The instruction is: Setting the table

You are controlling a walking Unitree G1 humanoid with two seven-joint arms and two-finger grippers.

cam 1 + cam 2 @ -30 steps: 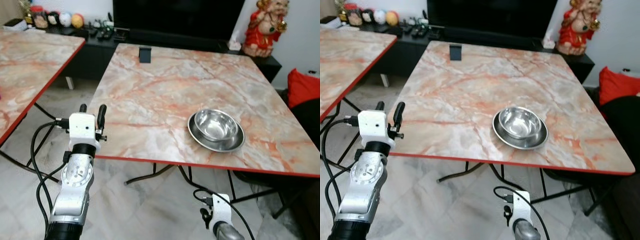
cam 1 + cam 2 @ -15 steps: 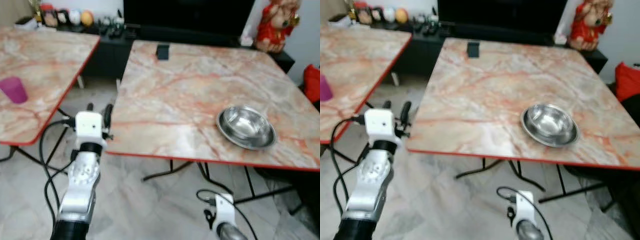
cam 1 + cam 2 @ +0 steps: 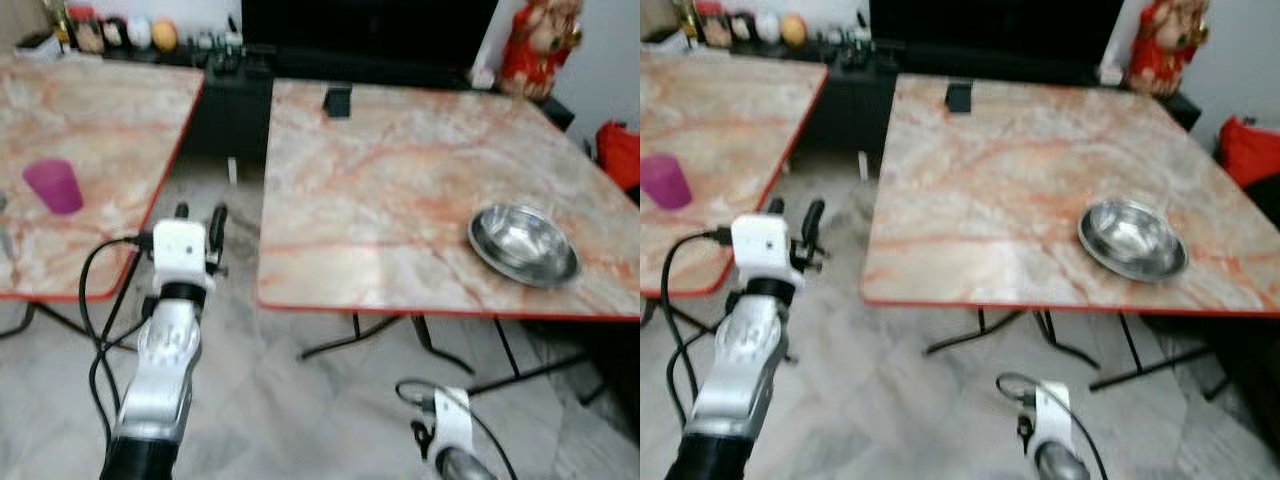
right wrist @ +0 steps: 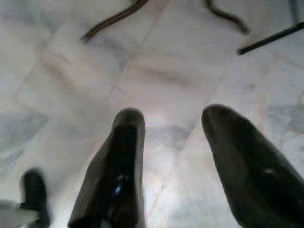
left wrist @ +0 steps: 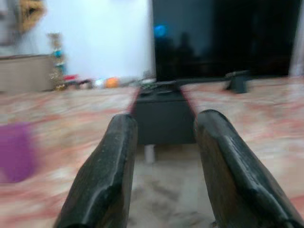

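Left gripper (image 5: 164,156) raised in the gap between two tables, fingers (image 5: 107,175) apart and empty, right gripper (image 4: 173,161) hanging low over the floor, fingers spread, holding nothing, bowl (image 3: 524,243) on right table (image 3: 400,200), purple cup (image 3: 54,186) on left table (image 3: 110,120).

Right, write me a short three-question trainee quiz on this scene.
1. True or false: the purple cup stands on the same table as the steel bowl.
2. What does the left hand hold? A) cup B) bowl C) nothing
3. Fill in: the right hand points down at the ____.

Key: 1 false, the cup is on the left table; 2 C, its fingers are open; 3 floor.
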